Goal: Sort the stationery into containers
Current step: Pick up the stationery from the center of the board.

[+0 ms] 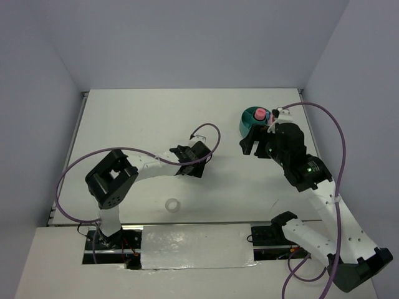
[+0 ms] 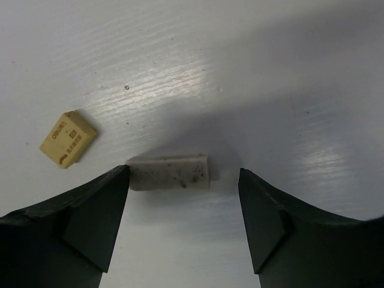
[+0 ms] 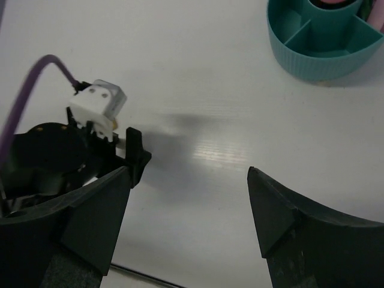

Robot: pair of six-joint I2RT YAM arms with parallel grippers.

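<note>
A speckled white block [image 2: 170,172] lies flat on the table between the fingertips of my left gripper [image 2: 183,179], whose jaws stand open around it; the block's left end sits at the left fingertip [image 2: 120,180]. A tan block [image 2: 68,138] lies further left. From above, the left gripper [image 1: 189,163] hangs mid-table, hiding both blocks. The teal container [image 1: 248,124] stands at the back right, with a pink tube [image 1: 259,114] in its centre cup. My right gripper [image 1: 254,148] is open just in front of it, holding nothing. The container [image 3: 312,60] shows at the top right of the right wrist view.
A clear ring [image 1: 173,204] lies alone near the front edge, between the two arm bases. The left arm's wrist and its white camera block [image 3: 99,102] show at the left of the right wrist view. Purple cables loop over both arms.
</note>
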